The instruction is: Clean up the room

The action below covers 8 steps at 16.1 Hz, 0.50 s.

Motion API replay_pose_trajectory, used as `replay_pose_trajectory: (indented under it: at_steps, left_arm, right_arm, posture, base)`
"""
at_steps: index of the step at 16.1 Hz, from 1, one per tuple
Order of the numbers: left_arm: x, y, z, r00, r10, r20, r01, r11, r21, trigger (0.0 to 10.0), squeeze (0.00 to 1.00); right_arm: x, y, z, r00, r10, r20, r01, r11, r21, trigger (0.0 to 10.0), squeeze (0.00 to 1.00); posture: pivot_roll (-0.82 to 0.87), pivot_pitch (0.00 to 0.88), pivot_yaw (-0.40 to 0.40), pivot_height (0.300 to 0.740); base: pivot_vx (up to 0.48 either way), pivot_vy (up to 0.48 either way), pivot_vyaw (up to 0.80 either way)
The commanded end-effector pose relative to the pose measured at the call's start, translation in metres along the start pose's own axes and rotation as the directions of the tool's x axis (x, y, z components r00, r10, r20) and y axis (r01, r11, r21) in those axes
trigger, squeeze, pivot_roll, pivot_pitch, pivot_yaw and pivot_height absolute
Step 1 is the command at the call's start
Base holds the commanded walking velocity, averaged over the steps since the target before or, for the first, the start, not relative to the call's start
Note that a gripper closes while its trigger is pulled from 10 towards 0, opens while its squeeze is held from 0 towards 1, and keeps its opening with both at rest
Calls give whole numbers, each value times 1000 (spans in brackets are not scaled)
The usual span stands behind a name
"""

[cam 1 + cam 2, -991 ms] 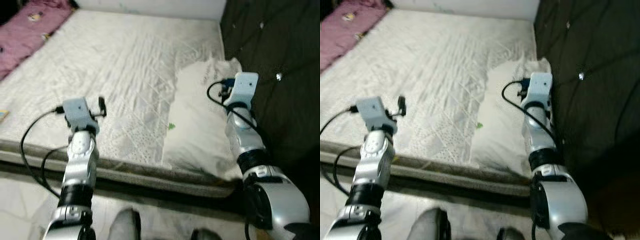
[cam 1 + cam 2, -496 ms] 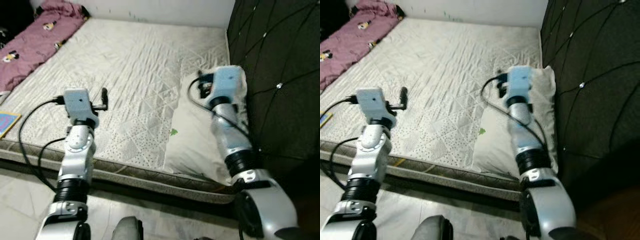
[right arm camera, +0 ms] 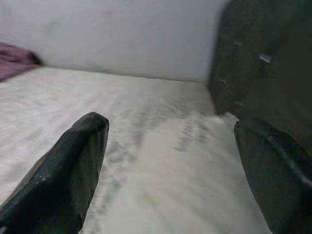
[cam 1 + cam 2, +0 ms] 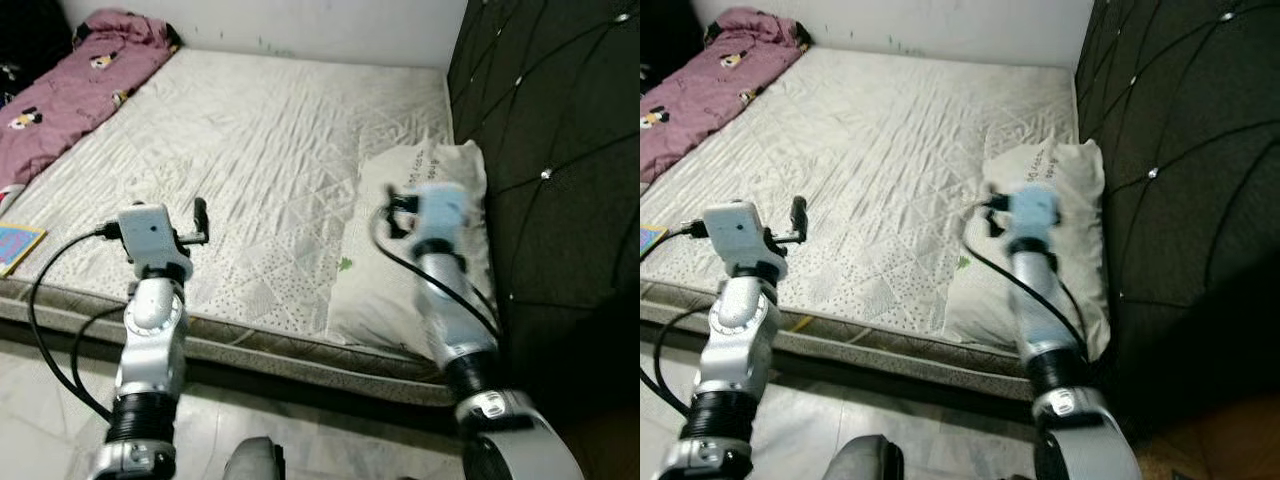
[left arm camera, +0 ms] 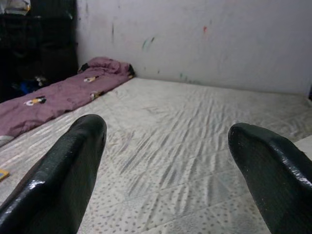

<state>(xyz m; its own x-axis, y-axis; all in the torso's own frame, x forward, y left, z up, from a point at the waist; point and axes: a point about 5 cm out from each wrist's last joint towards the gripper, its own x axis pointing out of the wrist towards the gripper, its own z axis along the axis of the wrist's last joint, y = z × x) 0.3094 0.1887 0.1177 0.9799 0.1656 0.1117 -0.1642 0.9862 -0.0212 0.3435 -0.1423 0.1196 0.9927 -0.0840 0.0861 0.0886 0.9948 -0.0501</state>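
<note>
Silver arms both raised over the near mattress point(image 4: 270, 130) edge. Left gripper point(image 5: 165, 161) fingers spread wide, nothing between them, hovering above the quilted surface. Right gripper point(image 3: 170, 165) also spread and empty, over the white pillow point(image 4: 400, 270), blurred in the head views. Pillow lies flat at the mattress's right side, against the dark tufted headboard point(image 4: 550, 150). Pink blanket point(image 4: 70, 85) bunched along the far left edge, near the white wall point(image 4: 900, 20).
</note>
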Motion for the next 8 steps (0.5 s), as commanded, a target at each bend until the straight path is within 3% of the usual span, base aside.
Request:
replay_pose_trajectory:
  at_steps: [1,5,8]
  left_arm:
    - [-3,-5,1,1000,-14,2,14,1000,4,10000,0]
    - [-19,-13,-12,996,-66,-61,66,998,-12,10000,0]
    - [-19,-18,-11,994,-83,-67,81,996,-33,10000,0]
  right_arm:
    - [-4,-2,-2,1000,-8,-7,8,1000,3,10000,1000]
    - [-19,8,-8,999,43,-27,-43,999,-6,10000,1000]
    - [-23,9,-12,998,43,-52,-43,999,0,10000,1000]
  posture:
    - [88,0,38,740]
    - [85,0,24,740]
    - [89,0,20,740]
  base:
    - [0,0,0]
    - [0,0,0]
    - [0,0,0]
